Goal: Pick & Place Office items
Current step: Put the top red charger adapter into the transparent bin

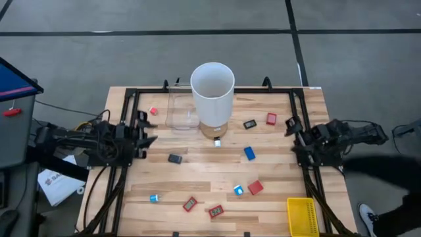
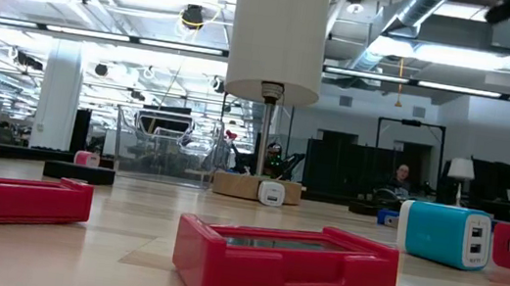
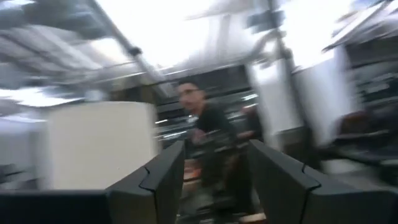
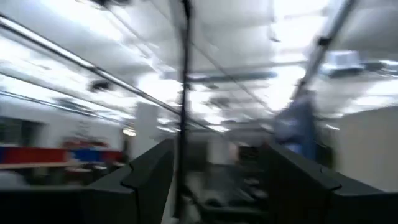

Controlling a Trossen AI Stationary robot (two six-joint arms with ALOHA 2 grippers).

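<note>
Left gripper (image 1: 150,131) hovers at the left edge of the pale wooden slatted table (image 1: 217,197), its 2 dark fingers (image 3: 163,180) parted with a clear gap and nothing between them. Right gripper (image 1: 292,135) waits at the right edge, its fingers (image 4: 149,180) likewise spread and bare.

Small office items lie scattered over the tabletop. Near the left gripper sits a little red block (image 1: 153,111), and a flat black rectangular piece (image 1: 175,158) lies a bit further in. To the left of the tall white cylinder (image 1: 212,92) in the centre stands a clear plastic box (image 1: 182,112); a tiny white and blue piece (image 1: 218,142) rests at the cylinder's wooden base. To the right of it lie a black-framed flat piece (image 1: 250,124), a red square block (image 1: 271,119) and a blue block (image 1: 249,153). Toward the near edge are a small blue piece (image 1: 154,198), 2 flat red rectangles with dark centres (image 1: 190,205) (image 1: 215,211), a blue and white block (image 1: 238,190) touching or just beside a red block (image 1: 255,187). A small yellow mesh basket (image 1: 302,216) sits at the near right corner, holding none of the pieces that can be seen
</note>
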